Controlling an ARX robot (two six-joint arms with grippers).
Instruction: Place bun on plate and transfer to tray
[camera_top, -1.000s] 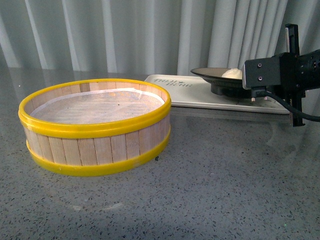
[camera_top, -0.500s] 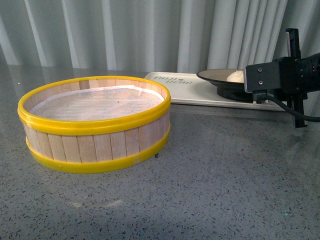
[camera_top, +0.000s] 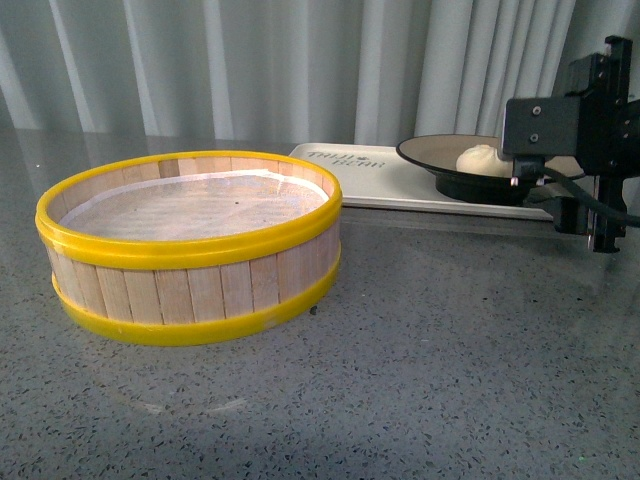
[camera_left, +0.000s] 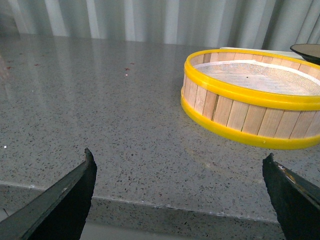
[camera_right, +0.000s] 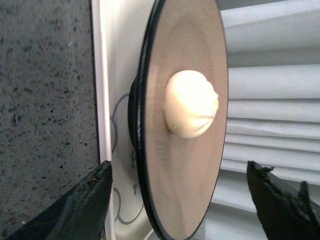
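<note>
At the right side of the front view, the right gripper (camera_top: 575, 215) hangs just in front of the plate (camera_top: 440, 152). Its own wrist view shows the jaws spread wide, with one dark fingertip (camera_right: 82, 205) low over the tray edge and the other fingertip (camera_right: 280, 197) on the far side of the plate. Nothing is between them; the plate is apart from both tips. The bun (camera_right: 191, 110) sits in the middle of the plate (camera_right: 195, 60), pleats visible on its top. The plate, beige-grey inside with a black rim, stands on the off-white tray (camera_right: 117, 60), and part of a drawn line figure shows on the tray under the plate's rim. From the front, the bun (camera_top: 485, 160) shows above the plate rim, partly hidden by the right arm's camera block, and the tray (camera_top: 375, 180) lies at the back of the grey speckled table (camera_top: 430, 350), with dark lettering near its left end.

The left gripper (camera_left: 180, 197) shows only in its own wrist view: two dark fingertips far apart, holding nothing, above the near table edge (camera_left: 125, 150). Beyond it stands the round wooden steamer (camera_left: 250, 102) with yellow rims, lined with white paper. In the front view the steamer (camera_top: 190, 250) stands left of the tray and nearer to the camera. Pale curtains (camera_top: 250, 70) hang behind the table.
</note>
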